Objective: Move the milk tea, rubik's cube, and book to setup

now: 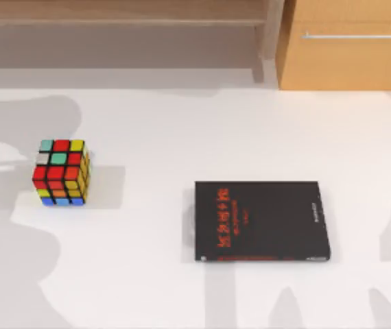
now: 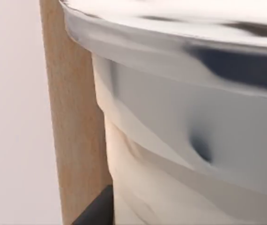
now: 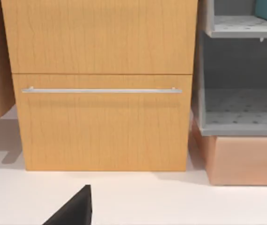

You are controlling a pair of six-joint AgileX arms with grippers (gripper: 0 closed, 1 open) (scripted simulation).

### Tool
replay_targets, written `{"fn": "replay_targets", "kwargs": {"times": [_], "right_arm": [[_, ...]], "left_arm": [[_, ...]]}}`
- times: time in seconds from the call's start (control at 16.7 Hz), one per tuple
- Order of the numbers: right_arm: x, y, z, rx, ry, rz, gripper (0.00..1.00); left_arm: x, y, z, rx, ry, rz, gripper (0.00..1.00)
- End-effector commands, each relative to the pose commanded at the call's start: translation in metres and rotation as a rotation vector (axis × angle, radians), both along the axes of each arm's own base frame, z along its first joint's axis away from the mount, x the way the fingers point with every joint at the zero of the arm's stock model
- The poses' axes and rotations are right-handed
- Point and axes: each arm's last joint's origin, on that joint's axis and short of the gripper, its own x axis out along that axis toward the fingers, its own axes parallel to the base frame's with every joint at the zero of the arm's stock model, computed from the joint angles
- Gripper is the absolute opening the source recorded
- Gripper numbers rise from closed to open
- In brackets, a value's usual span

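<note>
Milk tea cup looms right against the left wrist camera, beside a wooden upright; whether the left fingers clasp it cannot be told. Rubik's cube sits at table left, nearer my left arm; black book lies flat, long axis left-right, nearer my right. Right fingers' state cannot be told.

one rubik's cube; one book; one milk tea cup; one wooden drawer cabinet.
</note>
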Motion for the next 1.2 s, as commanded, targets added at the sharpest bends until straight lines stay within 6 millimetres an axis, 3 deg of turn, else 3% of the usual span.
{"fn": "replay_targets", "kwargs": {"times": [0.18,0.42,0.78,1.2], "right_arm": [[0.000,0.000,0.000,0.000,0.000,0.000,1.00],[0.000,0.000,0.000,0.000,0.000,0.000,1.00],[0.000,0.000,0.000,0.000,0.000,0.000,1.00],[0.000,0.000,0.000,0.000,0.000,0.000,1.00]], "left_arm": [[-0.014,0.024,-0.038,-0.012,0.062,-0.022,0.00],[-0.026,0.037,-0.075,-0.039,0.141,-0.068,0.00],[-0.025,0.037,-0.078,-0.035,0.143,-0.080,0.00],[-0.026,0.038,-0.102,-0.038,0.145,-0.078,0.00]]}}
